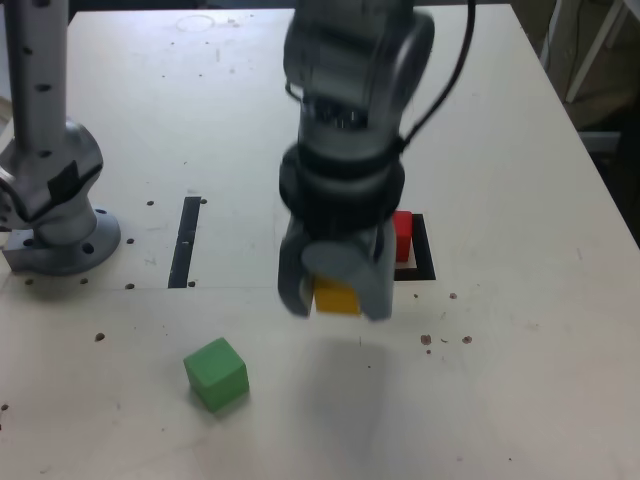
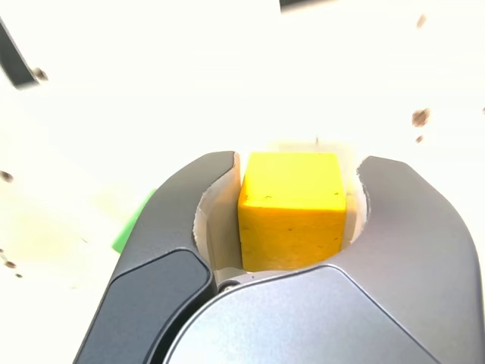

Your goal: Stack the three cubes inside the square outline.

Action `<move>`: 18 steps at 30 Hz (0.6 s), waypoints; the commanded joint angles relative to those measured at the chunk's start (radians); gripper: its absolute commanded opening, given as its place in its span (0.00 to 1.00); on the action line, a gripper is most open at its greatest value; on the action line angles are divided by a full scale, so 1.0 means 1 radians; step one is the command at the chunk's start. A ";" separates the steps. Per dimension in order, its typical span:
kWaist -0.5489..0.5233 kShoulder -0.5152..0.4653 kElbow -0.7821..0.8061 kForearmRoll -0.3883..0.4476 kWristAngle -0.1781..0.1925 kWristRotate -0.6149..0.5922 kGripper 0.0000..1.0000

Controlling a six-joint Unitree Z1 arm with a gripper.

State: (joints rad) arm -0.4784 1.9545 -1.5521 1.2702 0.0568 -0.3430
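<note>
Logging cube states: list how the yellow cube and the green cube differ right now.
1. The yellow cube is clamped in the hand; the green cube lies free on the table.
2. In the exterior view, the yellow cube hangs near the square outline, while the green cube lies farther to that view's left.
Both look matte, single-coloured and similar in size.

The gripper (image 2: 292,201) is clamped on a yellow cube (image 2: 292,208), which sits deep between its two grey curved jaws, one face turned toward the camera. Beyond one jaw, a sliver of a green cube (image 2: 130,227) shows on the bright white table (image 2: 151,83), partly hidden by that jaw.
</note>
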 commanded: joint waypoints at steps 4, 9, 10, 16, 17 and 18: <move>0.072 -0.048 -0.046 0.066 0.025 0.048 0.33; 0.159 -0.063 -0.064 0.077 0.029 0.127 0.33; 0.175 -0.063 -0.066 0.075 0.027 0.141 0.33; 0.246 -0.051 -0.084 0.070 0.022 0.204 0.33; 0.258 -0.048 -0.087 0.070 0.022 0.213 0.33; 0.273 -0.043 -0.090 0.069 0.020 0.225 0.33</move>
State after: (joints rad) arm -0.2207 1.9011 -1.6352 1.3430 0.0790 -0.1288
